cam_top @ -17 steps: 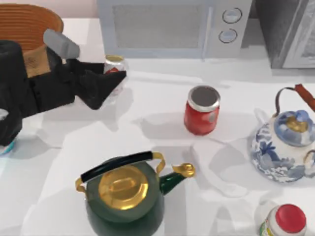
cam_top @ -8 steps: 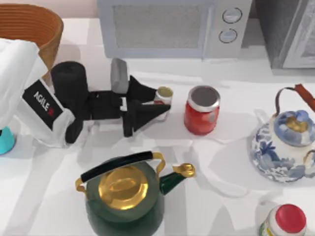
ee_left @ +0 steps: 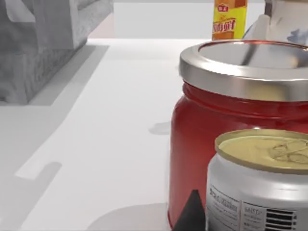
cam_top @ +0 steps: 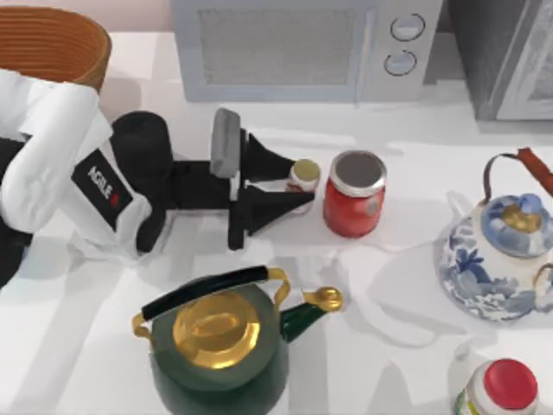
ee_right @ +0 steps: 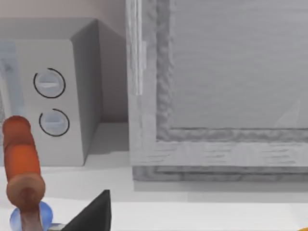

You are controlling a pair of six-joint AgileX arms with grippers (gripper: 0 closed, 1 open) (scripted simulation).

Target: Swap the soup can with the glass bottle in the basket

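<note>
The soup can (cam_top: 303,176), silver with a gold top, sits between the fingers of my left gripper (cam_top: 295,184), which is shut on it. The can is just left of the glass bottle (cam_top: 354,194), a red jar with a silver lid standing mid-table. In the left wrist view the soup can (ee_left: 262,185) is close in front of the red bottle (ee_left: 231,115). The tan woven basket (cam_top: 91,43) stands at the back left corner, behind my left arm. A dark part of my right gripper (ee_right: 94,214) hangs near an orange kettle handle (ee_right: 20,159).
A microwave (cam_top: 302,47) lines the back, with a grey cabinet (cam_top: 510,52) to its right. A green kettle with a gold lid (cam_top: 216,341) stands at the front, a blue-and-white kettle (cam_top: 501,251) at the right, and a red-capped bottle (cam_top: 505,387) at the front right.
My left gripper has carried the soup can from beside the basket rightward across the table, and it now sits next to the red bottle.
</note>
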